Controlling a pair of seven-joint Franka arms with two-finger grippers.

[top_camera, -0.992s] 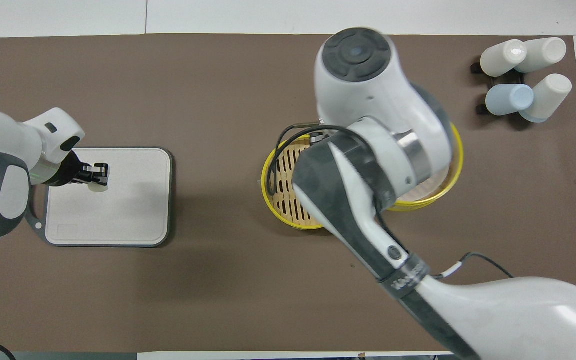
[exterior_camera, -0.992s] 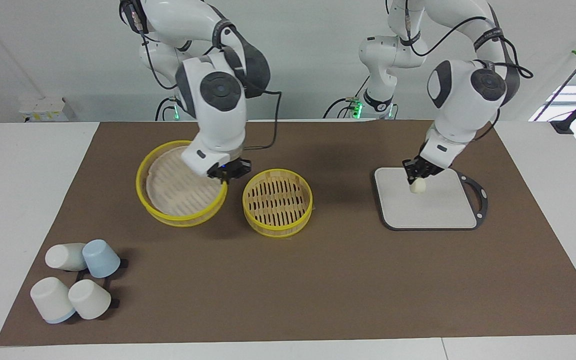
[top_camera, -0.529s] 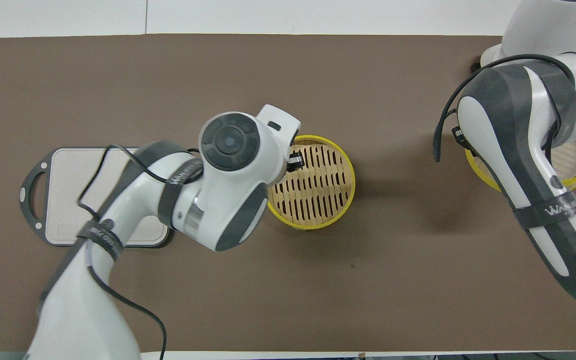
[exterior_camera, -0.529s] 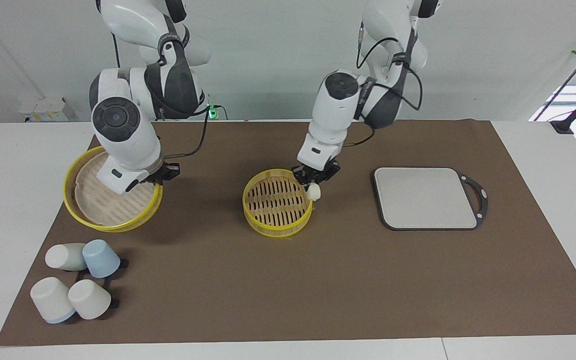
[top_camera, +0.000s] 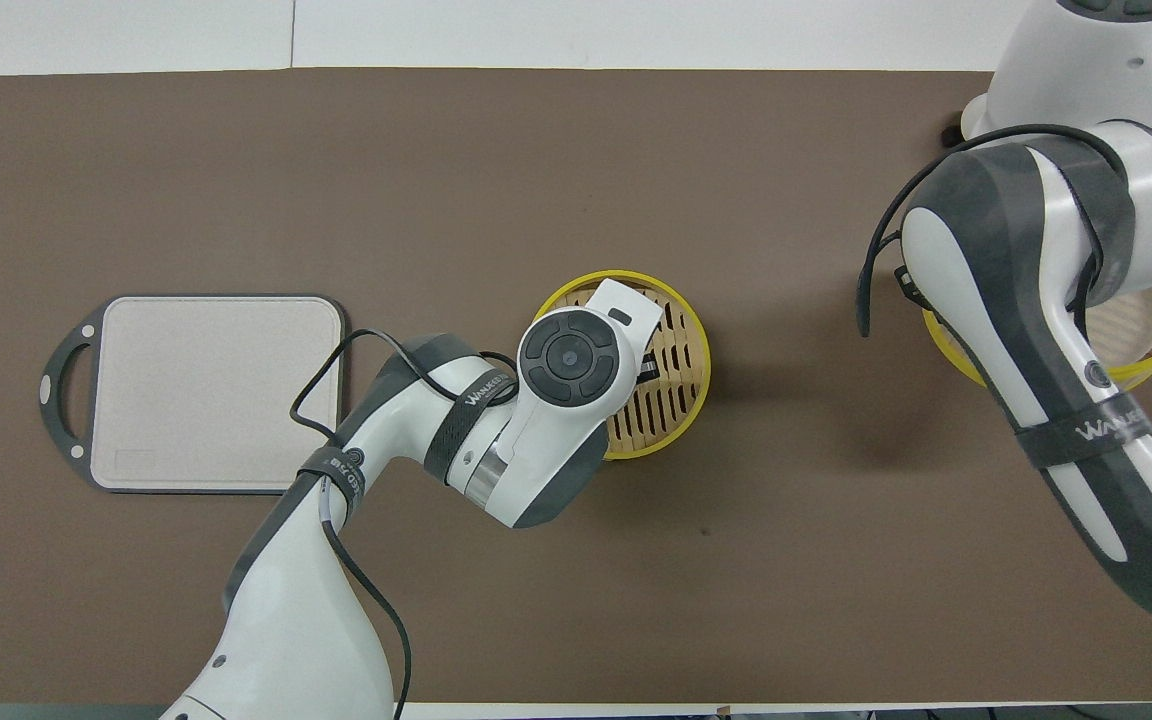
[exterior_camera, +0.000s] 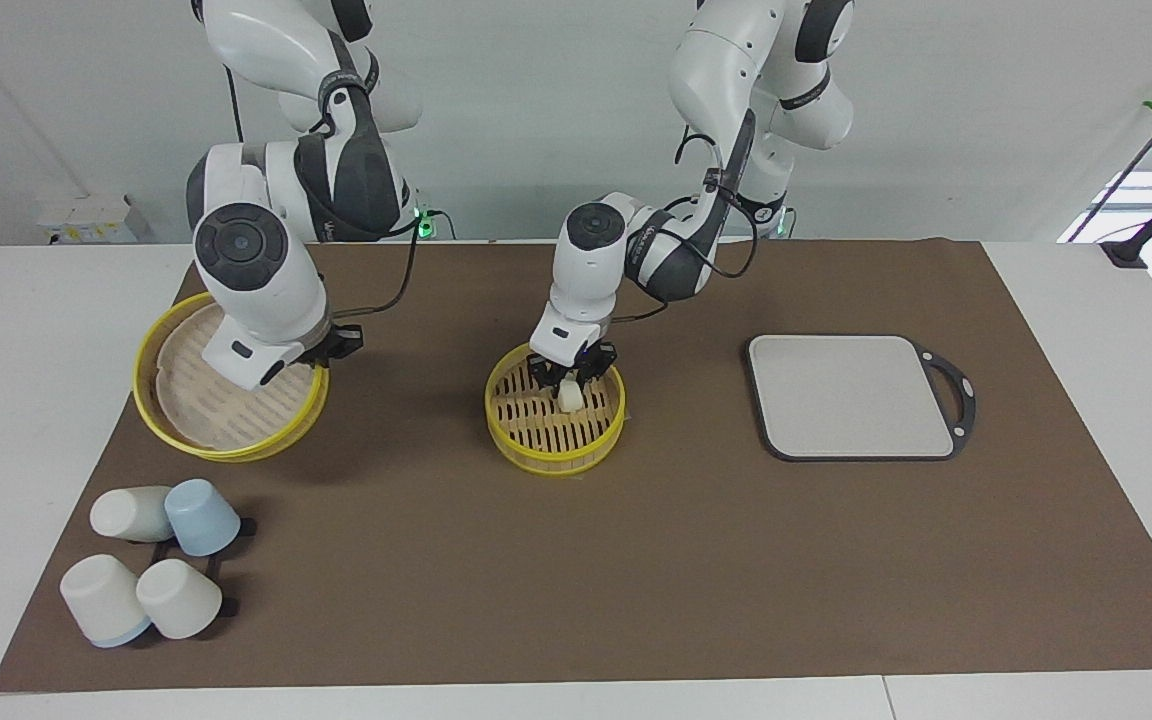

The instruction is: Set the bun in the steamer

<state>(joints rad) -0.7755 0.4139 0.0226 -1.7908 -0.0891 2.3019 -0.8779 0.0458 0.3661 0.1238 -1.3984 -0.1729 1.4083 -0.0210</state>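
Cups (exterior_camera: pixel 151 560), four in a cluster, lie at the right arm's end of the table, farther from the robots than the lid (exterior_camera: pixel 206 410), and take no part in the task.

The lid hangs tilted above the table. The right gripper (exterior_camera: pixel 334 345) is clamped on the part of its yellow rim that faces the steamer. This arm waits, holding the lid well apart from the basket.

The steamer (exterior_camera: pixel 546 462) stands open near the middle of the table. The left gripper (exterior_camera: pixel 570 378) is lowered inside its rim, fingers pointing down and closed on the bun (exterior_camera: pixel 570 397).

Key relation: the bun hangs straight below the fingertips, its long axis close to upright, over the slatted floor and nearer to the robots than the basket's centre. Whether its lower end touches the slats cannot be determined. In the overhead view the left arm's wrist covers the bun.

Judgement: placement is nearly complete. The next move calls for only a short descent, if any, then opening the fingers and lifting straight up. An upright bun may tip over on release.

The grey board (exterior_camera: pixel 851 395) lies flat at the left arm's end of the table, with nothing on it.
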